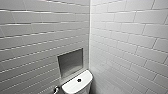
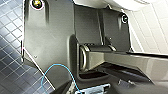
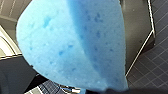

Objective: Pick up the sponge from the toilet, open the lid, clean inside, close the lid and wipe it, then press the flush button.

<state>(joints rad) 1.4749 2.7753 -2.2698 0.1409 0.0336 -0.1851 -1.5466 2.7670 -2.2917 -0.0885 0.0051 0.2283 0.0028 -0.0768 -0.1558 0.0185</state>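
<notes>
One sponge [image 3: 70, 45] in right pincer [image 3: 105, 89]

Nothing readable is showing: no text, label, brand, number or sign is appearing on the toilet [image 1: 75, 87], wall tiles [image 1: 125, 37] or sponge [image 3: 70, 45].

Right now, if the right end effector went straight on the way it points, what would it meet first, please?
The sponge it holds fills the line ahead. Past the sponge's edge lies dark tiled floor, so the floor would probably come first, though the depth is unclear.
</notes>
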